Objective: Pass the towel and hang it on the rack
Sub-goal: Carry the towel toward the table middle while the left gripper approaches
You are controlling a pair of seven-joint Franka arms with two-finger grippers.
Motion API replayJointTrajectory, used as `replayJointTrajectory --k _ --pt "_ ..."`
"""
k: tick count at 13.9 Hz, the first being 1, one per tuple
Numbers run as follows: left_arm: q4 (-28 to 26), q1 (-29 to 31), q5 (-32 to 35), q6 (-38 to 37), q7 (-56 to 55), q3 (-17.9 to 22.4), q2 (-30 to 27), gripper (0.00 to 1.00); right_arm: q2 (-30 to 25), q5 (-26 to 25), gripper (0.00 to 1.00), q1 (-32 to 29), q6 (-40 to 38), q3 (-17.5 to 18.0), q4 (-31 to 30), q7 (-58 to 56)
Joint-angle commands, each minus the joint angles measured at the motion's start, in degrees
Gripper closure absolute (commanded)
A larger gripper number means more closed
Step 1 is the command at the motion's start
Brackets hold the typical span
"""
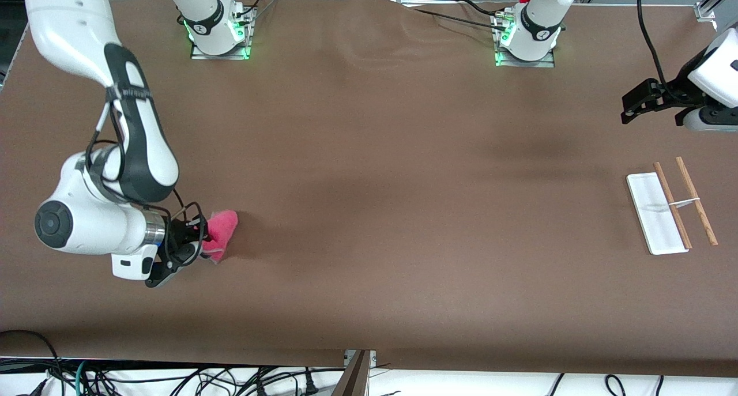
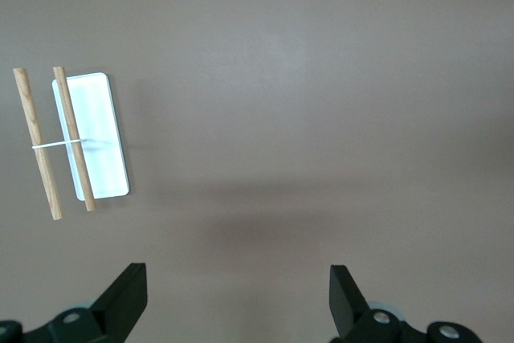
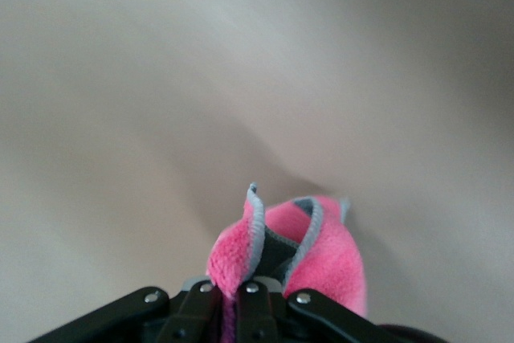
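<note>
Right pincer clamped tight on the towel, fingers pinched together over one bunched edge of the pink cloth, grey stitched hem curling up just past the fingertips in the right wrist view. Towel crumpled into a small pink wad sticking out from the pincer toward the middle of the desk, at the right arm's end; its underside hangs well clear of the desk. Left pincer spread wide, holding nothing, hanging over bare desk at the left arm's end, waiting; both dark fingers well apart in the left wrist view. Rack standing on the desk nearer to the front camera than the spot under the left pincer: flat white base, two thin wooden rods side by side, thin white crosspiece joining them, nothing draped on it. Towel and rack well apart, at the two ends of the desk, with plain brown desk between them.
</note>
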Motion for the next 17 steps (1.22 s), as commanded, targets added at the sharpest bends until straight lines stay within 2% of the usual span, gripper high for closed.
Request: replayJointTrajectory --k 1,3,7,11,14,17 --pt "0.38 -0.24 -0.89 -2.91 0.50 -1.22 -0.53 0.00 -2.21 0.66 1.00 3.85 -4.23 2.09 5.25 3.86" --pt "0.38 0.11 -0.89 -3.72 0.50 -1.22 -0.63 0.00 -3.37 0.57 1.00 7.36 -3.62 4.46 5.25 9.92" --pt "1.17 0.11 -0.89 -3.80 -0.20 -1.22 -0.54 0.00 -3.64 0.13 1.00 16.85 2.18 4.65 5.43 20.22" --pt "1.26 0.38 -0.80 -5.04 0.41 -1.04 -0.89 0.00 -3.64 0.31 1.00 21.61 7.63 5.00 5.86 21.29" --pt "1.52 0.11 -0.71 -5.04 0.50 -1.13 -0.01 0.00 -3.64 0.13 1.00 26.08 8.60 5.53 6.74 21.81" --pt "0.30 -0.67 -0.80 -1.97 0.50 -2.00 0.16 0.00 -3.64 0.13 1.00 28.56 9.75 5.62 6.74 21.81"
